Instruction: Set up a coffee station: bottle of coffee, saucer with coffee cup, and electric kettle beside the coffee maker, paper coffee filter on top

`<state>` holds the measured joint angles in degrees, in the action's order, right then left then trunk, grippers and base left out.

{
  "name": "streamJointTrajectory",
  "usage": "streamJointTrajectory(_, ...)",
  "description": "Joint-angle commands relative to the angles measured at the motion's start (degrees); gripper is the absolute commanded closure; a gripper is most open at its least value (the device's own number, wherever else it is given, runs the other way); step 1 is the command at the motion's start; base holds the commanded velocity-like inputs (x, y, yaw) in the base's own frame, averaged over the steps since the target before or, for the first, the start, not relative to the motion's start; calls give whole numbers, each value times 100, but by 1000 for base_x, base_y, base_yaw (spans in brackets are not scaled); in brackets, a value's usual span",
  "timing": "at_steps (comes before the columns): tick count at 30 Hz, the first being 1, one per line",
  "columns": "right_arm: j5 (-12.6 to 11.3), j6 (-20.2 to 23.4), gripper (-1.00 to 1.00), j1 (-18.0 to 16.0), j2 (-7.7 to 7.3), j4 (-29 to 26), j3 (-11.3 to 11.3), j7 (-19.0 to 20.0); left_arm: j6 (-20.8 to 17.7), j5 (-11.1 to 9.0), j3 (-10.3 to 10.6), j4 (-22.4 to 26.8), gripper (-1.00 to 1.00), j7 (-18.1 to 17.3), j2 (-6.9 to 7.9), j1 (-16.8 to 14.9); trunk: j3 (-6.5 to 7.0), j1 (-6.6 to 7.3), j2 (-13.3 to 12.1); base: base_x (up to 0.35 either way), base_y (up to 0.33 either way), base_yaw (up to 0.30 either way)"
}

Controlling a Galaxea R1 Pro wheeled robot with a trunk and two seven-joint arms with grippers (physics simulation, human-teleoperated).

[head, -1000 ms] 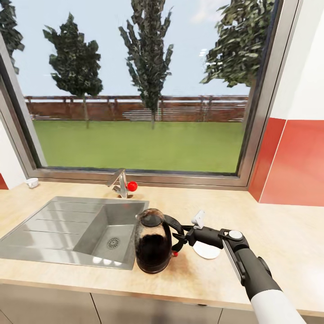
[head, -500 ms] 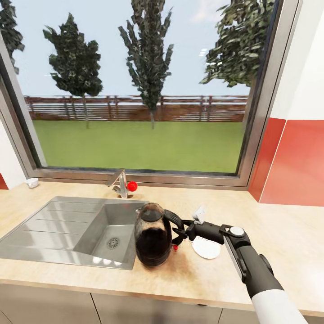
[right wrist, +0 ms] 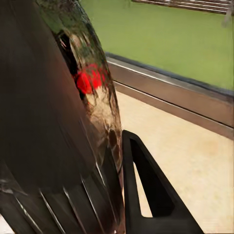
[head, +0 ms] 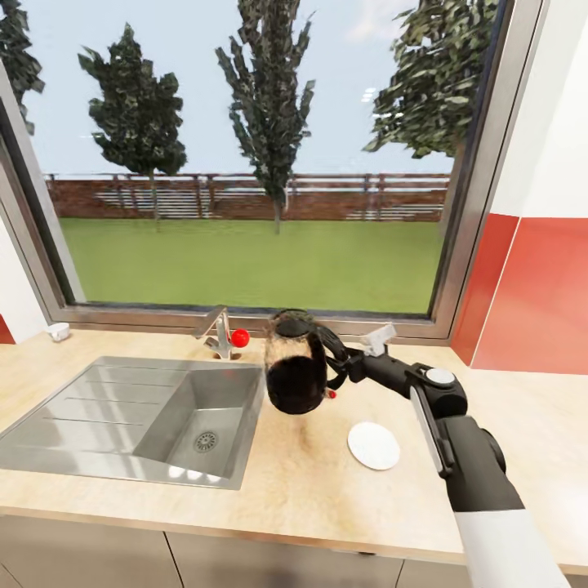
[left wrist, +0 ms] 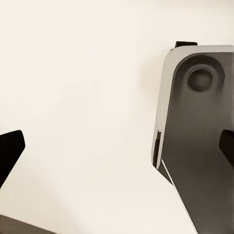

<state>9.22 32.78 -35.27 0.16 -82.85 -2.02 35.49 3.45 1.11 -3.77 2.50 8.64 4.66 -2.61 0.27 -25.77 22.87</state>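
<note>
We see our right hand (head: 341, 369) pinching the electric kettle (head: 296, 371) by its handle, held above the bench (head: 310, 482) at frame centre. The saucer (head: 373, 445) lies lower right of it. Our left hand (left wrist: 117, 146) is spread.

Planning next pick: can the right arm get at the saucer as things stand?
Probably not yet: the right claw is shut on the electric kettle, held above the countertop. The saucer itself lies uncovered below.

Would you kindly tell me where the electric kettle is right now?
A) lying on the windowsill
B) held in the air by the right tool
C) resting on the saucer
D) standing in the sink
B: the right tool grips the electric kettle by its handle, clear of the kitchen countertop.
</note>
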Motion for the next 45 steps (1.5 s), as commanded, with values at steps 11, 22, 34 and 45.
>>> streamJointTrajectory(11, 29, 157, 100, -15, 100, -120, -18, -253, 15, 17, -45, 4, -100, 49, 31, -2, -2, -2, 5, 0, 0, 0)
streamJointTrajectory(22, 3, 154, 100, -6, 71, -170, 2, -226, 40, 6, -40, -4, -100, 238, 4, -2, -2, -2, 5, -41, 0, 0)
streamJointTrajectory(34, 10, 150, 100, -5, 2, -179, 17, -227, 59, -6, -88, 22, -100, 252, -20, -2, -2, -2, 5, -234, 164, 193)
streamJointTrajectory(45, 1, 150, 100, -3, 2, -179, 10, -219, 69, -41, -97, 48, -100, 249, -44, -2, 3, -2, 5, -69, 295, 88)
